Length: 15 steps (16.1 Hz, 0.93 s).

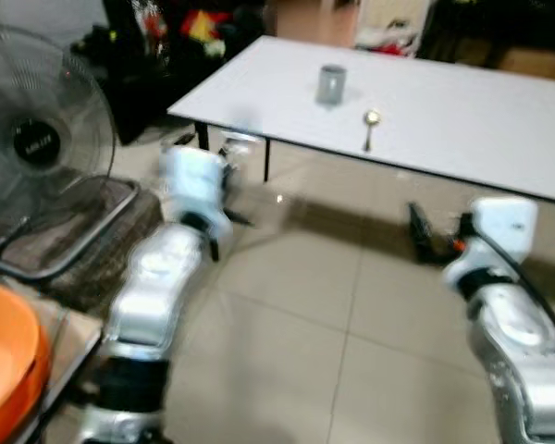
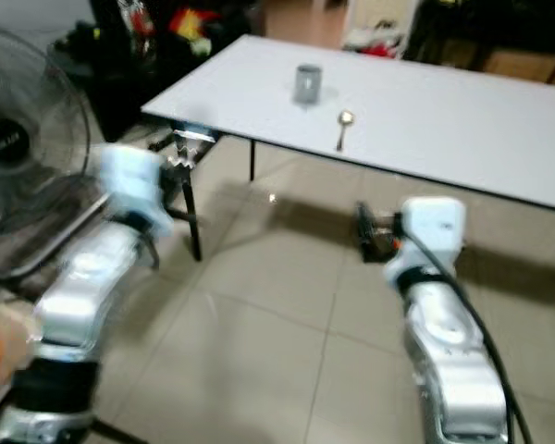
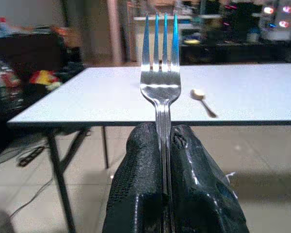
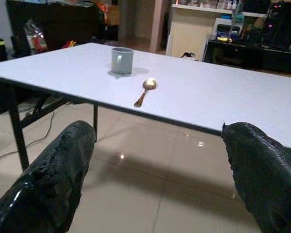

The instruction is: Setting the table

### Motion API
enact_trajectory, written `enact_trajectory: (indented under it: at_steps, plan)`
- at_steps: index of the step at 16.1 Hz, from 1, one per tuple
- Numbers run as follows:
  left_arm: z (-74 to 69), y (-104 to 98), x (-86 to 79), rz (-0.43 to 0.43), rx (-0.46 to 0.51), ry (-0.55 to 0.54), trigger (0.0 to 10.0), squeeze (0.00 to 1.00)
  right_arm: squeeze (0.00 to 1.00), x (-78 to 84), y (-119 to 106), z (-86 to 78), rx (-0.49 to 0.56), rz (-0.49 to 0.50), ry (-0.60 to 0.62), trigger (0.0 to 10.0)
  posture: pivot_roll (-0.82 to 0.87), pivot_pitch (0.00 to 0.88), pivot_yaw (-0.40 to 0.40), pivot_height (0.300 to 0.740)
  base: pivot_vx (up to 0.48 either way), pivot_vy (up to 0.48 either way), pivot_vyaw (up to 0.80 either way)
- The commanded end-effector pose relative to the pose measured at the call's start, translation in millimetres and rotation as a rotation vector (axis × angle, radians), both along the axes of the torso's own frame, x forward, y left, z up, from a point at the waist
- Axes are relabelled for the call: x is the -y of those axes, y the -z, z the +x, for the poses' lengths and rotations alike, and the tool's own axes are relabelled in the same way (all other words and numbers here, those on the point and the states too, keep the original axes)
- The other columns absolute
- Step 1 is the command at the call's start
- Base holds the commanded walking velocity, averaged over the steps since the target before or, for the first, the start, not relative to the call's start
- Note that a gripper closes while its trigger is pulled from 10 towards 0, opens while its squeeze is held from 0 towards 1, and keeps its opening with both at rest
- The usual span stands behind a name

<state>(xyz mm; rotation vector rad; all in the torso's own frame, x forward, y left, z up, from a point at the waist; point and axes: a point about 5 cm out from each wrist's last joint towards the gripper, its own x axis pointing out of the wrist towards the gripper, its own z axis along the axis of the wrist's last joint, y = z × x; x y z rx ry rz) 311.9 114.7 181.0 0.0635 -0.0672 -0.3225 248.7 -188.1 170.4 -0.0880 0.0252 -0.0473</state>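
Observation:
A long white table (image 1: 462, 120) stands ahead across the tiled floor. On it are a grey mug (image 1: 331, 84) and, just to its right, a gold spoon (image 1: 371, 128). My left gripper (image 3: 166, 135) is shut on a metal fork (image 3: 161, 73), whose tines point up toward the table's near edge. The left arm (image 1: 157, 277) is raised above table height, in front of the table's left end. My right gripper (image 4: 159, 133) is open with nothing between its black fingers (image 4: 63, 170). It is held above table height in front of the table, facing the mug (image 4: 121, 60) and spoon (image 4: 145, 91).
A standing fan (image 1: 37, 139) and a wire rack (image 1: 65, 231) are close on my left, with an orange basin (image 1: 5, 365) at the lower left corner. Dark furniture with clutter (image 1: 166, 37) lines the back. Folding table legs (image 1: 203, 139) stand under the table's left end.

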Motion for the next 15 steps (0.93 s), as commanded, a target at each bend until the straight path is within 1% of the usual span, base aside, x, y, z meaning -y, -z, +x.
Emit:
enact_trajectory:
  at_steps: [1, 13, 15]
  plan:
    - [2.3, -3.4, -13.2, 0.013, 0.016, -0.042, 10.0, 0.0, 0.0, -5.0, -2.6, -0.1, 0.012, 0.009, -0.019, 10.0, -0.04, 0.0, 0.012, 0.74, 0.379, 0.0, 0.0]
    - [2.6, -2.8, -9.9, 0.015, 0.017, -0.024, 10.0, 0.0, 0.0, -5.4, -1.8, -0.8, 0.003, 0.013, -0.029, 10.0, -0.04, 0.0, 0.008, 0.74, 0.381, 0.0, -0.8]
    - [2.5, -2.1, -9.5, 0.015, 0.015, -0.025, 10.0, 0.0, 0.0, -5.8, -1.4, -0.6, -0.004, -0.004, -0.047, 10.0, -0.03, 0.0, -0.001, 0.74, 0.381, 0.0, 0.0]
